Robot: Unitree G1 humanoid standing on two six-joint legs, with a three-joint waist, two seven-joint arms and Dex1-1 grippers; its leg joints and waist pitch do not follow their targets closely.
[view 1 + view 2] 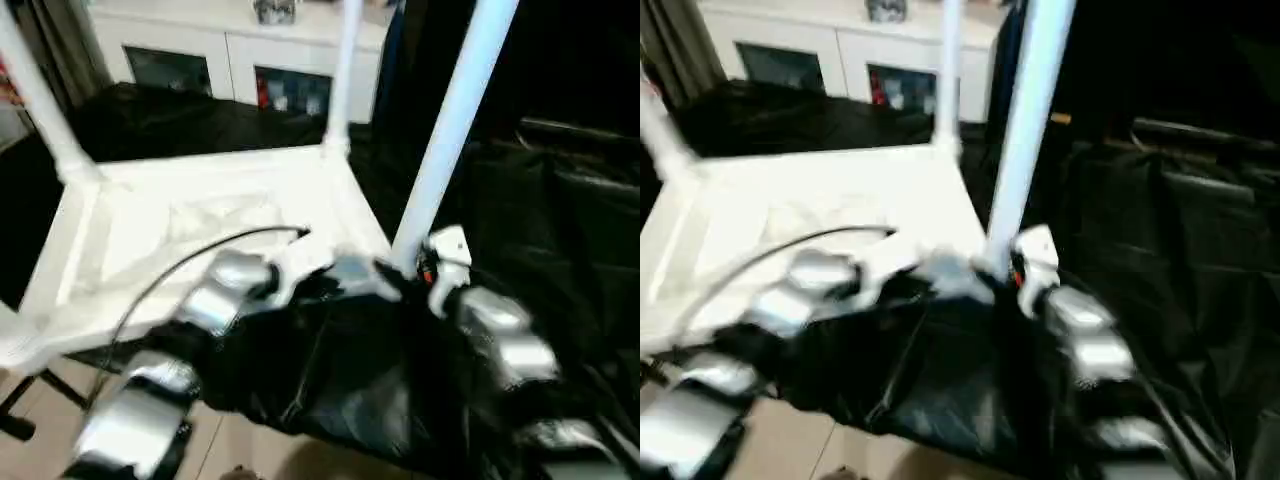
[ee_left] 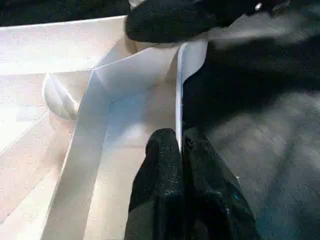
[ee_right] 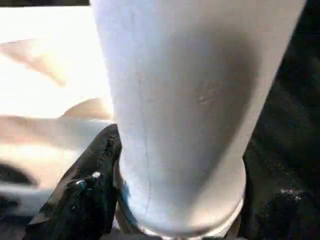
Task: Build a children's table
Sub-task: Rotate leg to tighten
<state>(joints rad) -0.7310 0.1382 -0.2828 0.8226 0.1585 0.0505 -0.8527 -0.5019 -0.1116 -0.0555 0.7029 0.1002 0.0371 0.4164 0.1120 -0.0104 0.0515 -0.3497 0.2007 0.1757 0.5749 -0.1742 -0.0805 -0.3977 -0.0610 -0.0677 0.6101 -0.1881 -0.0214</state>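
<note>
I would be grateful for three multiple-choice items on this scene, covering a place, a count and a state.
1. Where does the white cabinet stand?
A. behind the table top
B. under it
C. on it

2. How many legs stand up from the top in the left eye view?
A. none
B. one
C. three

3. What do the left gripper's fingers do?
A. spread wide
B. pinch the top's rim
C. hold a cloth

Answers: 1 A, it stands beyond the far edge; 2 C, three white legs rise; 3 B, both fingers close on the rim wall.

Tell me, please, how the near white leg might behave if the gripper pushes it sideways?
The leg is tall and slim, so it probably levers in its corner socket. Its smooth round surface looks slippery. The upturned tabletop looks light and may slide on the black sheet.
</note>
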